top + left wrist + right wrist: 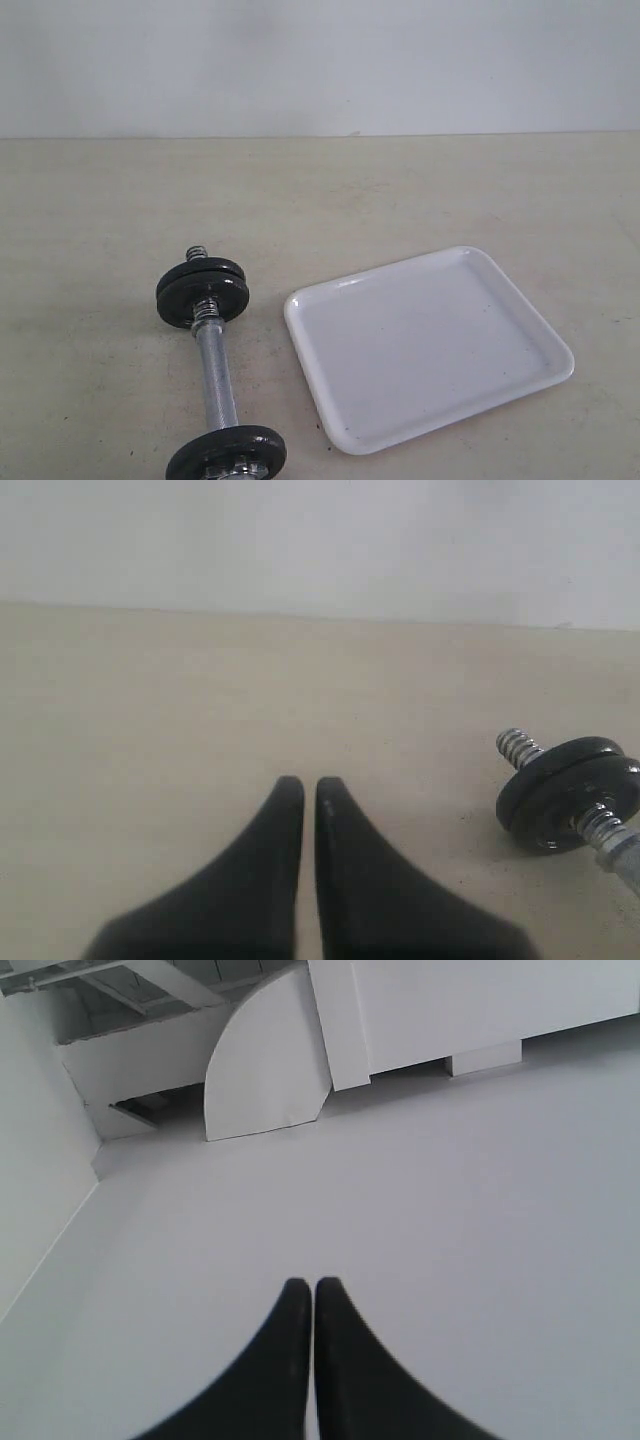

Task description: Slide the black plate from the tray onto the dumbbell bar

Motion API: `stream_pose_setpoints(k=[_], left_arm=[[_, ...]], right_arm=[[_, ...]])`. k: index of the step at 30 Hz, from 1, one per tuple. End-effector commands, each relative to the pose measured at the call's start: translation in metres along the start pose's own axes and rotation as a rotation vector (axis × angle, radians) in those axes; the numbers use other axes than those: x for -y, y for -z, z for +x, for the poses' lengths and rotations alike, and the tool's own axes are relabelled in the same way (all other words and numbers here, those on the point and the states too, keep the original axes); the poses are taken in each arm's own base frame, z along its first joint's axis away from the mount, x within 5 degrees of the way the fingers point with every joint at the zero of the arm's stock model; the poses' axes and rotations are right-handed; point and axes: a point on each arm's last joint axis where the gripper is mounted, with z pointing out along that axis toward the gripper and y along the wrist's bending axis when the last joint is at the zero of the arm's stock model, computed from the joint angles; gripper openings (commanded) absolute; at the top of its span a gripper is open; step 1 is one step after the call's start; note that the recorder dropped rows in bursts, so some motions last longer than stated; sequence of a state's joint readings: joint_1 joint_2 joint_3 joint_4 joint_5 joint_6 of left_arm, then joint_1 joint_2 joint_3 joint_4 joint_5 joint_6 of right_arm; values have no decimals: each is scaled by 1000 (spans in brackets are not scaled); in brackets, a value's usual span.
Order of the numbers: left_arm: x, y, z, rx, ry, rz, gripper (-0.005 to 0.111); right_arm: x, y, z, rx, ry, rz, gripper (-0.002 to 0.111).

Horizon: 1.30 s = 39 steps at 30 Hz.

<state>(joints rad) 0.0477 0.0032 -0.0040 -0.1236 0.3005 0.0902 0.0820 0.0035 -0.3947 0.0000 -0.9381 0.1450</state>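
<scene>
The dumbbell bar [215, 375] lies on the beige table [450, 190], just left of the white tray [430, 345].

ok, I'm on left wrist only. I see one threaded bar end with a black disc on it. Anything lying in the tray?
Observer: No. In the exterior view the tray is bare white, with nothing in it.
Operator: And the bar's other end?
Observer: The dumbbell bar carries another black disc at its near end, partly cut off by the bottom of the frame.
</scene>
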Motion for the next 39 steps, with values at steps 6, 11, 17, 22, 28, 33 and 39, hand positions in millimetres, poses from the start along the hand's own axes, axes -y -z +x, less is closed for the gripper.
stream_pose_setpoints(k=[6,11,17,22,28,33,39], left_arm=[[0,0,0,11,0,-1,4],[0,0,0,11,0,-1,4],[0,0,0,11,0,-1,4],[0,0,0,11,0,-1,4],[0,0,0,11,0,-1,4],[0,0,0,11,0,-1,4],[0,0,0,11,0,-1,4]], right_arm=[[2,1,14,-156,-12,24,0],[7,16,50,-584,-4,85,0],[13,63,85,-1237,-1,188,0],[14,84,96,-1365,-1,208,0],[17,106,115,-1238,-2,186,0],[19,133,127,-1316,-2,198,0],[20,163,137,-1407,-2,211,0]])
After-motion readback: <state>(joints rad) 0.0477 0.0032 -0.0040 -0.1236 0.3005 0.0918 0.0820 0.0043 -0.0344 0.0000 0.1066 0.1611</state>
